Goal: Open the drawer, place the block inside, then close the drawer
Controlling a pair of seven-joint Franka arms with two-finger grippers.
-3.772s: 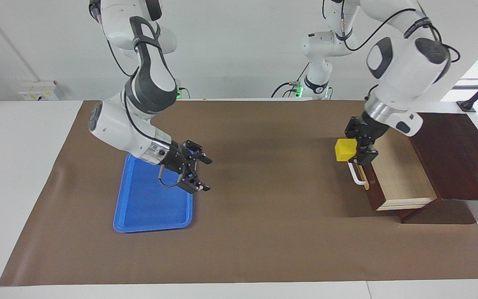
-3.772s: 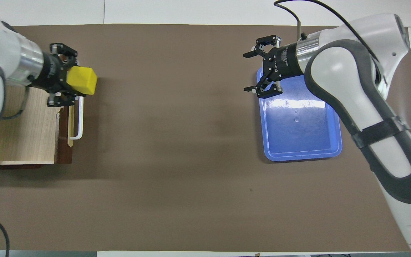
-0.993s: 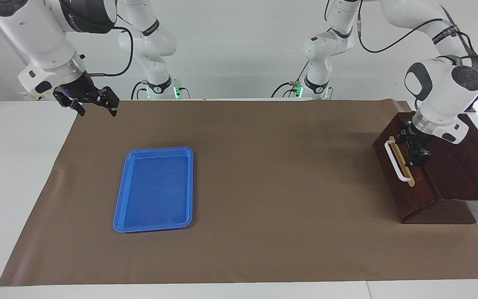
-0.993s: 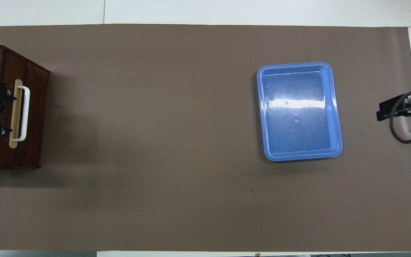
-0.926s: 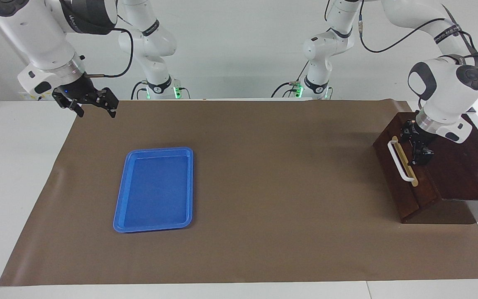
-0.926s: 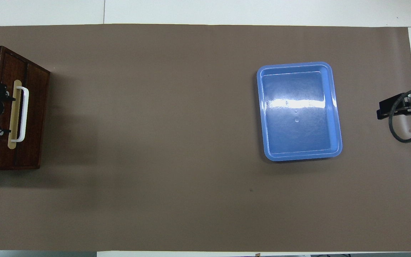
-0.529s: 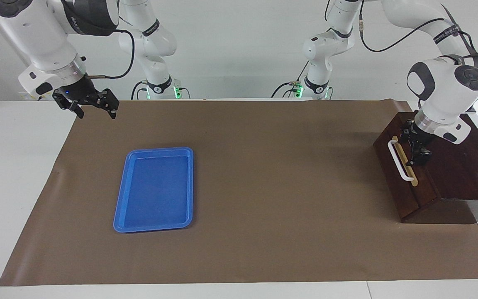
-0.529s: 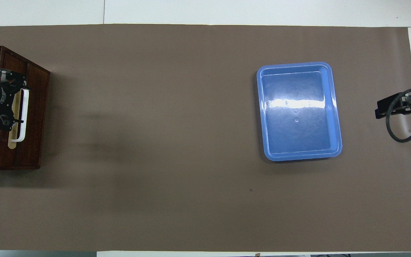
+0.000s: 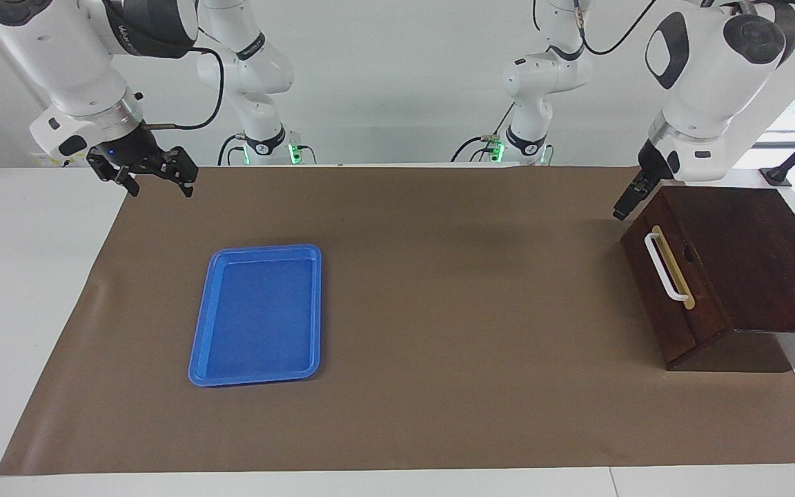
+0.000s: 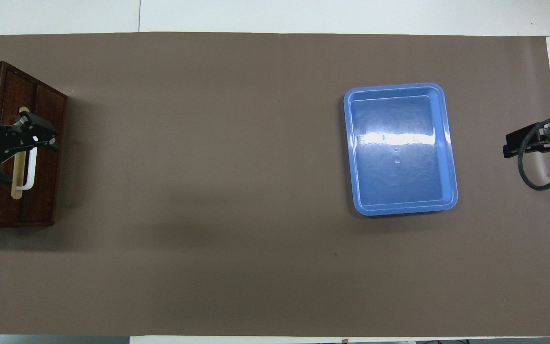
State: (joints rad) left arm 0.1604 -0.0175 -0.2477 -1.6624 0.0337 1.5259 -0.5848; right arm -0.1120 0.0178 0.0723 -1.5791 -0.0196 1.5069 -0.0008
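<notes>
The drawer [image 9: 653, 293] of the dark brown box is shut, with its white bar handle [image 9: 665, 266] free. It also shows in the overhead view [image 10: 46, 143] at the left arm's end of the table. The yellow block is out of view. My left gripper [image 9: 629, 200] hangs open and empty in the air over the box's corner nearer the robots, clear of the handle. In the overhead view the left gripper [image 10: 23, 159] covers part of the handle [image 10: 30, 174]. My right gripper [image 9: 152, 176] waits open and empty over the mat's edge at the right arm's end, also seen in the overhead view [image 10: 537, 143].
A blue plastic tray [image 9: 257, 314] lies empty on the brown mat toward the right arm's end, also in the overhead view [image 10: 399, 148]. The brown mat [image 9: 439, 310] covers most of the white table.
The left gripper held the block over the open drawer; now the drawer is shut and the block is unseen. In the last half second it rose off the box. The right gripper left the tray.
</notes>
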